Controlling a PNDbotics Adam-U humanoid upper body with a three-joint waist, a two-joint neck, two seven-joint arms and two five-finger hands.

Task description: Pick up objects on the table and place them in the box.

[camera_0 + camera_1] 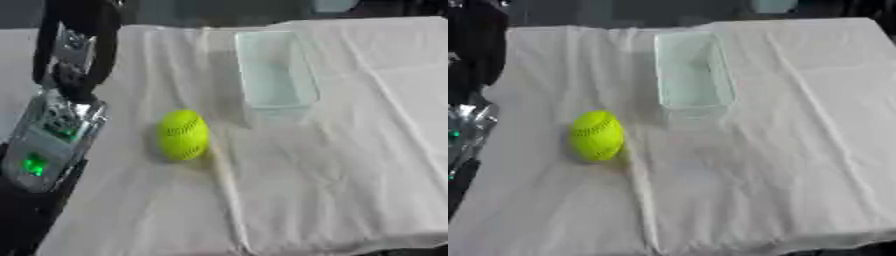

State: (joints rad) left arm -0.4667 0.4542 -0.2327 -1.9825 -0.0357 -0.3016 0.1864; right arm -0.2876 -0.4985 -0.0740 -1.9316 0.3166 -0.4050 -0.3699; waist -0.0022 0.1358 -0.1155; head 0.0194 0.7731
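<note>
White cloth covers the table. At the far left the left arm hangs over the edge; its hand can be made out. Right of it a yellow-green ball lies near the clear box, apart from it.

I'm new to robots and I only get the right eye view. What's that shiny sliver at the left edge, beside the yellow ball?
Observer: The left eye view shows it whole: a silver arm segment, standing to the left of the ball.
Operator: Is it switched on?
Observer: It looks so: a green light glows low on it.
Operator: Anything above it?
Observer: Yes, a smaller silver bracket mounted on a black link.
</note>
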